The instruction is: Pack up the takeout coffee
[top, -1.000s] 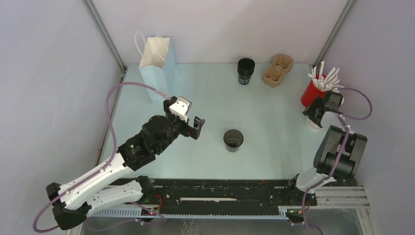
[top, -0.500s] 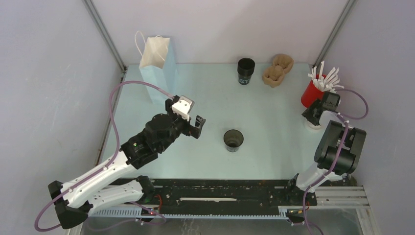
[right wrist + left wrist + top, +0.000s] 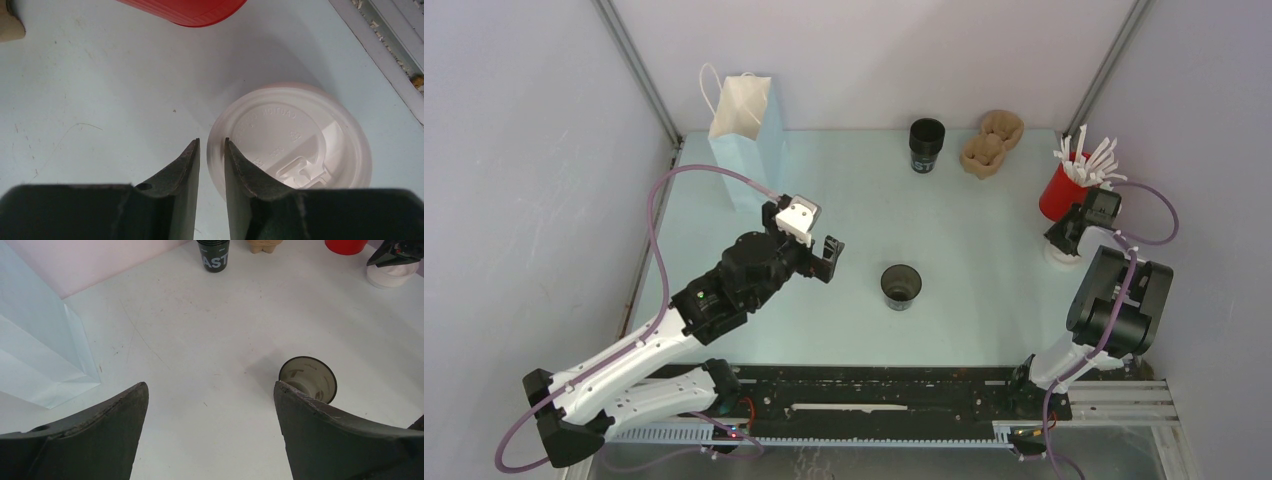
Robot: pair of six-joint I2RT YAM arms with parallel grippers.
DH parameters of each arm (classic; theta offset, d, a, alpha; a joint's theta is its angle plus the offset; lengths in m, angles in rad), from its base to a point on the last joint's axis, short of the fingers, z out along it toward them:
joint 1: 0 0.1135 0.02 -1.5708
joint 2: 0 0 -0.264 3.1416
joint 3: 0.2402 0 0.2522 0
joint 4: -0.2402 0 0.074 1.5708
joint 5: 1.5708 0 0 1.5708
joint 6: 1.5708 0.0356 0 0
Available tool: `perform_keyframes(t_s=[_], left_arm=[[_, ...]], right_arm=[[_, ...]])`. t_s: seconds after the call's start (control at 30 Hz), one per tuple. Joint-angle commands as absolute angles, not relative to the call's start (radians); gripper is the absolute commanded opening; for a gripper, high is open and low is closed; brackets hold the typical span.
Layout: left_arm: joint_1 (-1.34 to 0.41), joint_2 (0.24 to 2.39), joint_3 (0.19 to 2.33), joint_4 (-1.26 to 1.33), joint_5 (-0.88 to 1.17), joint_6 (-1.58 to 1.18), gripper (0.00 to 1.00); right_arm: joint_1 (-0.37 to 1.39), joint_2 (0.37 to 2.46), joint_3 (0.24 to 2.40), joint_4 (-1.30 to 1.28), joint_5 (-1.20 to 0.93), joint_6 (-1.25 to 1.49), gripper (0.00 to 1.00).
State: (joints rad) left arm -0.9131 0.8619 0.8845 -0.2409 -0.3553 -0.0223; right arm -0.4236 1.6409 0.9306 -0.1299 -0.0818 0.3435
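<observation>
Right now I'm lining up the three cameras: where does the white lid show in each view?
Top external: white lid far right, just below the red cup.
Left wrist: lid top right corner, beside the red cup.
Right wrist: lid lower right, its left edge between the fingers.
Shared landmark: red cup, seen in all three.

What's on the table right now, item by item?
pale blue paper bag with white handles: 1, standing far left.
stack of dark plastic cups with white lettering: 1, far centre.
brown moulded-pulp cup carrier: 1, right of it.
red cup of white sticks: 1, right edge.
white domed plastic lid: 1, on table near red cup.
dark lidless cup: 1, table centre.
left gripper: black, open, empty, left of lidless cup.
right gripper: black, jaws narrow, astride lid's rim.
</observation>
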Motion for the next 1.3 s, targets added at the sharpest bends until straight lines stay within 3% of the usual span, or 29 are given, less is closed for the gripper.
perform_keyframes(t_s=[0.0,0.17,0.23,0.33,1.0,1.27], left_arm=[[-0.907,0.856,0.878,-0.199,-0.356,-0.003,1.00],[-0.907,0.856,0.877,-0.199,-0.356,-0.003,1.00],[-0.908,0.855,0.877,-0.199,-0.353,-0.003,1.00],[-0.907,0.856,0.877,-0.199,-0.352,-0.003,1.00],[-0.908,0.855,0.877,-0.199,-0.345,-0.003,1.00],[-0.909,0.856,0.877,-0.199,-0.344,-0.003,1.00]], right_arm=[[-0.428,1.627,0.965,-0.118,-0.096,0.353,0.33],[-0.434,1.631,0.959,-0.107,-0.117,0.363,0.36],[-0.438,1.628,0.955,-0.105,-0.124,0.367,0.45],[-0.446,1.617,0.942,-0.093,-0.140,0.375,0.47],[-0.479,1.621,0.918,-0.062,-0.214,0.402,0.26],[-0.482,1.621,0.918,-0.063,-0.224,0.406,0.25]])
